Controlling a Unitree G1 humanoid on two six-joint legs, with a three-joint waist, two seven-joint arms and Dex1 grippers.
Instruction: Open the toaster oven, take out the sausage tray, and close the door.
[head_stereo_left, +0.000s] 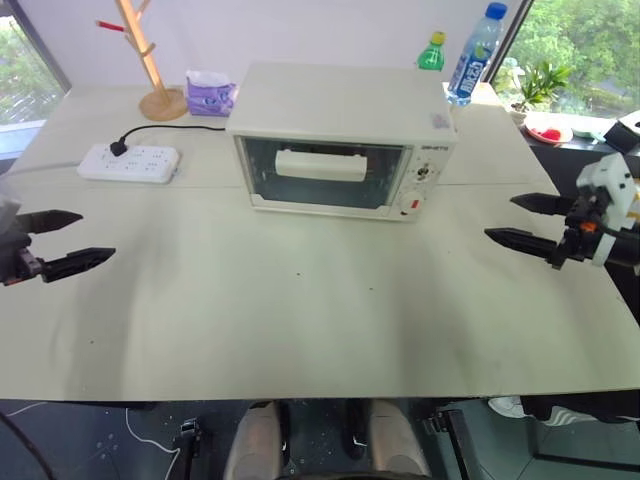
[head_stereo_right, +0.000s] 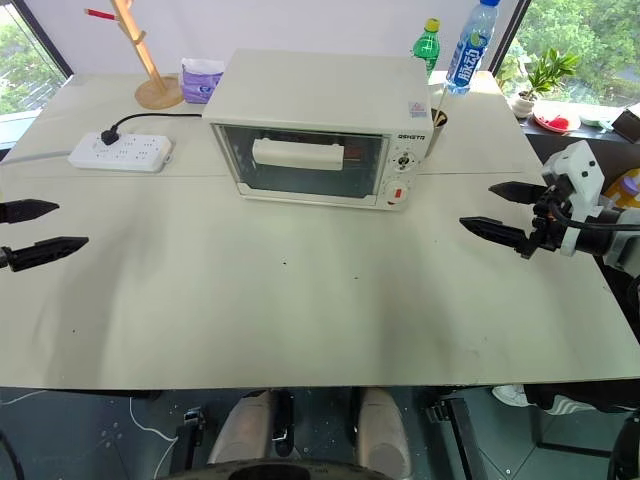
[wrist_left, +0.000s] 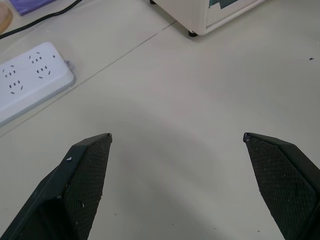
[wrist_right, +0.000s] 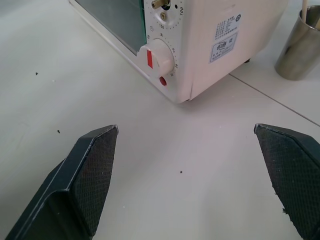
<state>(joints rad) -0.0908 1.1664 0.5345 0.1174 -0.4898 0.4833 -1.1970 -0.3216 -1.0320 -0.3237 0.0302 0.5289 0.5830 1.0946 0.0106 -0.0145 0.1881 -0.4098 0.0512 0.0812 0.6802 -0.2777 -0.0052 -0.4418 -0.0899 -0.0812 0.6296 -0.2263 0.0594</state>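
Oven (head_stereo_left: 340, 140) sits at 12 o'clock on the tabletop (head_stereo_left: 300, 310), door (head_stereo_left: 325, 172) closed; left pincer (head_stereo_left: 82, 240) at 9 and right pincer (head_stereo_left: 500, 218) at 3, both agape, empty.

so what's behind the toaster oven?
Behind the toaster oven: green bottle, blue-labelled water bottle, metal cup at its right rear corner. The green bottle's lower part is hidden.

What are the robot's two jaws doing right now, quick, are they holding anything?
Left gripper: jaws open, holding nothing, over the table.
Right gripper: jaws open, holding nothing, apart from the toaster oven.
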